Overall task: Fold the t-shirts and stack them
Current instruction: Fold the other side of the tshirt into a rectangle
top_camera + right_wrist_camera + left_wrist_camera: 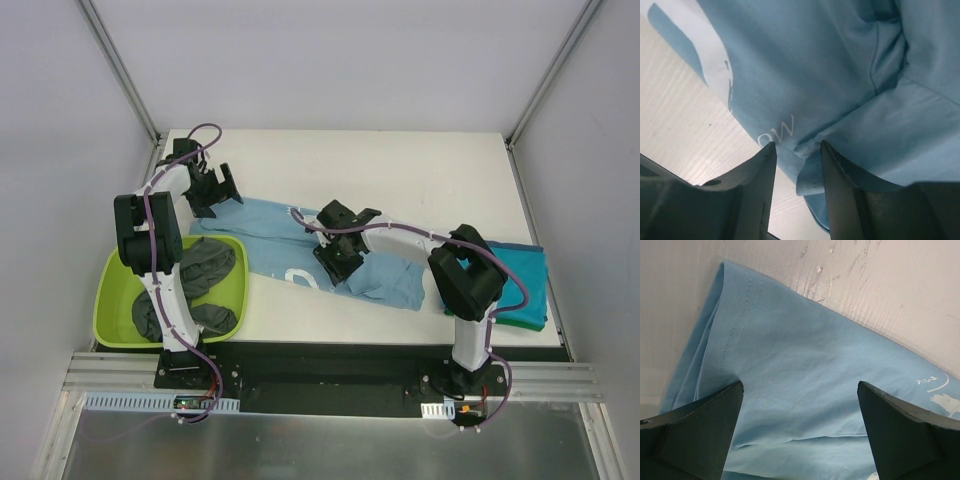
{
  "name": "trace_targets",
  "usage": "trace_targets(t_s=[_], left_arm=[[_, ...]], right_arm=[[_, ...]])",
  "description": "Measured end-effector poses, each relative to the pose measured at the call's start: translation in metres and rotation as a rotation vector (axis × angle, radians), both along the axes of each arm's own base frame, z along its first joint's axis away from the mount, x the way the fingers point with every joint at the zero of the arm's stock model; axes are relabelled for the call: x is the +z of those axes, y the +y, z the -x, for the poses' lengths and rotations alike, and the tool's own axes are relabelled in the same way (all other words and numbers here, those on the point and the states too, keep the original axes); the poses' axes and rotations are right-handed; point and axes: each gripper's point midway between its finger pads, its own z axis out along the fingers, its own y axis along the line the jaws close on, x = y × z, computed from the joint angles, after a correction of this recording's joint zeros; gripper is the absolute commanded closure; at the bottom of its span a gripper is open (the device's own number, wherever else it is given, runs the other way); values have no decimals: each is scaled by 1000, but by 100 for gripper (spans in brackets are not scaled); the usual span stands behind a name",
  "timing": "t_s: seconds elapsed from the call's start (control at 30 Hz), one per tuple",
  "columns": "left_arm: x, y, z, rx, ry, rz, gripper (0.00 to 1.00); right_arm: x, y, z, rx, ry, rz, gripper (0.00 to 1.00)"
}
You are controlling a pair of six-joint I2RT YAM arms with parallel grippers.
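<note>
The white bench (400,170) carries a light blue shirt (265,225) with white print. The shirt is spread in a rumpled band from the far left toward the near middle, and the left wrist view shows its cloth lying flat on the scuffed surface. A folded teal shirt (525,275) lies at the right edge, apart from the blue one, and a lime-green tub (104,300) sits at the near left corner, just beside the blue shirt.
</note>
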Motion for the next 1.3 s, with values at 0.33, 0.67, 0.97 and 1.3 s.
trace_targets(t_s=[0.33, 0.67, 0.97, 1.3], left_arm=[[0, 0, 0, 0, 4, 0, 1], [0, 0, -1, 1, 7, 0, 1], [-1, 0, -1, 1, 9, 1, 1], [0, 0, -1, 1, 9, 1, 1]], right_arm=[[-3, -7, -8, -85, -15, 30, 70], [-7, -7, -6, -145, -12, 52, 76], [-8, -10, -10, -209, -58, 93, 92], [12, 4, -8, -255, -50, -3, 93]])
